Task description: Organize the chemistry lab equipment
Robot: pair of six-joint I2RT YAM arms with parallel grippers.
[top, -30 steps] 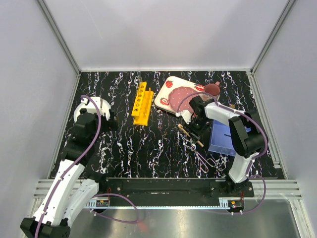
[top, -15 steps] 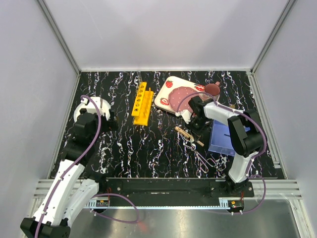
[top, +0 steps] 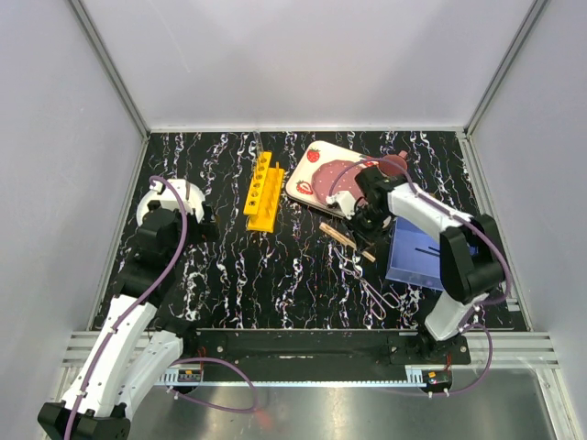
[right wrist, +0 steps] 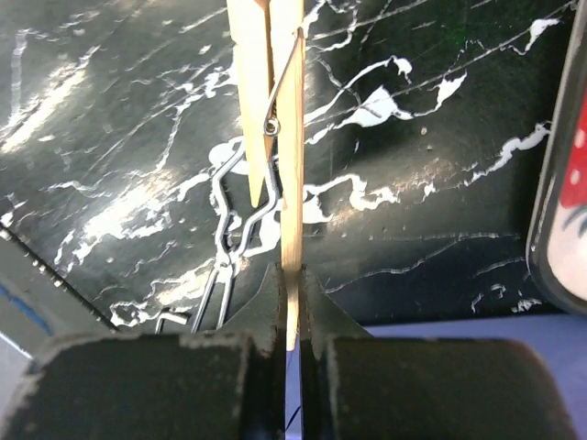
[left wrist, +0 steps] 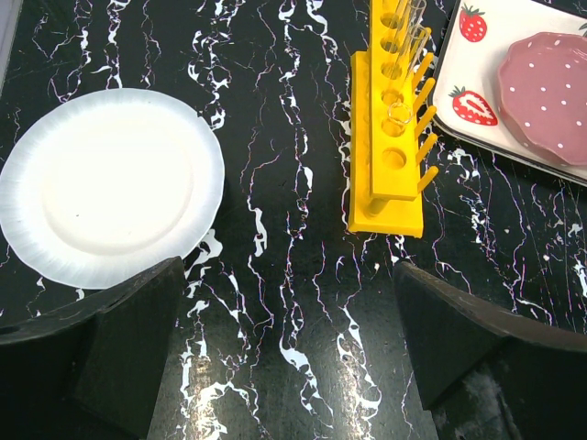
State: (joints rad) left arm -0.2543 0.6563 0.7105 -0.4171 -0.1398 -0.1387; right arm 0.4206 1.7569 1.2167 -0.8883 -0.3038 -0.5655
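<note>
My right gripper (right wrist: 292,293) is shut on one thin leg of the tan wooden clamp (right wrist: 289,137), which sticks out ahead of the jaws just above the marbled table. Seen from above, the clamp (top: 343,237) lies slantwise left of the right gripper (top: 367,222). The silvery forceps (right wrist: 225,266) lie under and beside it, handles toward the near edge (top: 374,291). The yellow holed rack (left wrist: 390,156) stands upright with clear glass tubes (left wrist: 409,32) in its far holes. My left gripper (left wrist: 284,348) hangs open over bare table, short of the rack.
A white plate (left wrist: 110,183) lies left of the rack. The strawberry-print tray (top: 316,158) with its pink dotted plate (left wrist: 550,101) sits behind the right gripper, the pink cup (top: 394,165) beside it. A blue flat tray (top: 415,257) lies to the right of the clamp.
My right gripper has shut on the wooden clamp and swung a little toward the back, shifting the clamp up and left. The left arm has not moved.
</note>
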